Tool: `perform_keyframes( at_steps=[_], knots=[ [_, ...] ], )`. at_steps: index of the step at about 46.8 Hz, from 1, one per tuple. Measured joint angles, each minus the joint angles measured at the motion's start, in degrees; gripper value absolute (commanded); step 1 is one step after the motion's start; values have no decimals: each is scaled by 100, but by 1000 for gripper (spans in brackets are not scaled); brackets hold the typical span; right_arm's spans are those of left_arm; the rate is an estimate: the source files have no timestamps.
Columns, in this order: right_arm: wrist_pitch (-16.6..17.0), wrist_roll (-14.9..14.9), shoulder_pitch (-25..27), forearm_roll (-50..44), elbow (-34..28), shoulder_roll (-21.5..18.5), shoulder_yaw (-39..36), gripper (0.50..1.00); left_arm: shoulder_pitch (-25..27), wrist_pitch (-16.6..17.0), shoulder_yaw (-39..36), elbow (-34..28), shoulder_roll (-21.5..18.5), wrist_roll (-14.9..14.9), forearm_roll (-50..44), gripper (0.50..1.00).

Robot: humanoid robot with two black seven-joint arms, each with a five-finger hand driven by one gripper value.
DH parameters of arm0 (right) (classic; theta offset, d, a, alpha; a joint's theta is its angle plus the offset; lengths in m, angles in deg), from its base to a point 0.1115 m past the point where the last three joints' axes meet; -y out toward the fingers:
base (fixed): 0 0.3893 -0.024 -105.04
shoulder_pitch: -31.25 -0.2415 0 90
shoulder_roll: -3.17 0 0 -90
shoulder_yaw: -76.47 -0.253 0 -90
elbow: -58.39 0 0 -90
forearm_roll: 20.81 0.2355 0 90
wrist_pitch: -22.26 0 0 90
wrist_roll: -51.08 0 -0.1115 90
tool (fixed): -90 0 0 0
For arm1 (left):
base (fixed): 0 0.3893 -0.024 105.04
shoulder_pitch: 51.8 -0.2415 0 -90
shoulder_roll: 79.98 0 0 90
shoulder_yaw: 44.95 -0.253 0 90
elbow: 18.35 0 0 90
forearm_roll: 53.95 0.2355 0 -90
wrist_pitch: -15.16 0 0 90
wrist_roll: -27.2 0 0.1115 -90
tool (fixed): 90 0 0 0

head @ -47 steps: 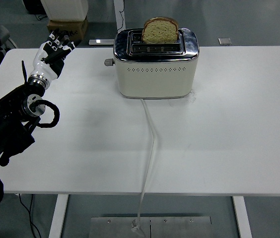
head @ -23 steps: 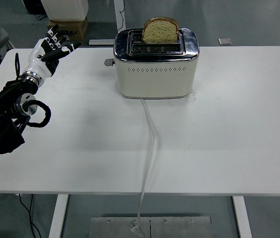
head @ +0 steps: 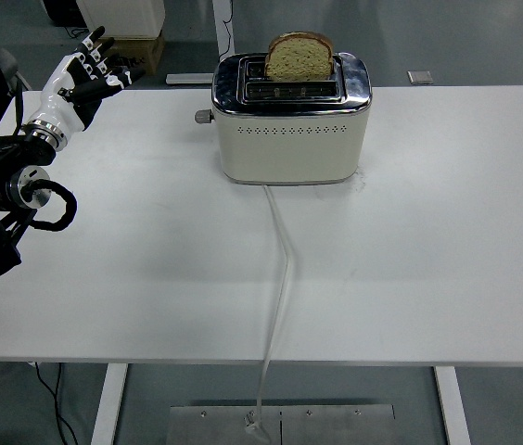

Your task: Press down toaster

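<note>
A cream and chrome toaster [head: 291, 120] stands at the back middle of the white table [head: 428, 241]. A slice of brown bread [head: 299, 57] sticks up out of its rear slot. The lever knob [head: 203, 117] juts from the toaster's left end and sits high. My left hand [head: 81, 77], white with black finger joints, is raised at the table's far left corner with the fingers spread and empty. It is well to the left of the lever. The right arm is out of view.
The toaster's white cord [head: 283, 269] runs from its front base down over the table's near edge. A cardboard box [head: 141, 48] and a white bin [head: 122, 14] stand on the floor behind the table, near my left hand.
My left arm has drawn back to the left and up, away from the toaster. The hand stays open. The toaster, bread and lever have not moved.
</note>
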Motion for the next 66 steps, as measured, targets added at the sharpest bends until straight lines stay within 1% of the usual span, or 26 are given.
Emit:
perform_keyframes(
  at_steps=[8,13,20,24,29,36,47,53,66],
  knots=[
    [0,0,0,0,0,0,0,1000,-72,1,-101,-36,-55,-9,376,1000],
    [0,0,0,0,0,0,0,1000,-89,-6,-206,-41,-170,-10,595,1000],
    [0,0,0,0,0,0,0,1000,-72,-169,-293,-53,-300,-10,815,1000],
    [0,0,1,0,0,0,0,1000,-45,-191,-367,-59,-355,-10,1094,1000],
    [0,0,0,0,0,0,0,1000,-22,-194,-475,-121,-368,-10,1659,1000],
    [0,-1,0,0,0,0,0,1000,94,-187,-694,-152,-429,-16,2090,1000],
    [0,0,1,0,-1,0,0,1000,244,-178,-1347,-511,-519,-18,2701,1000],
    [0,-1,0,0,0,0,0,1000,322,-151,-1422,-659,-537,-18,3229,1000],
    [0,-2,0,0,0,0,0,1000,449,-141,-1487,-678,-546,-26,3666,1000]
  ],
)
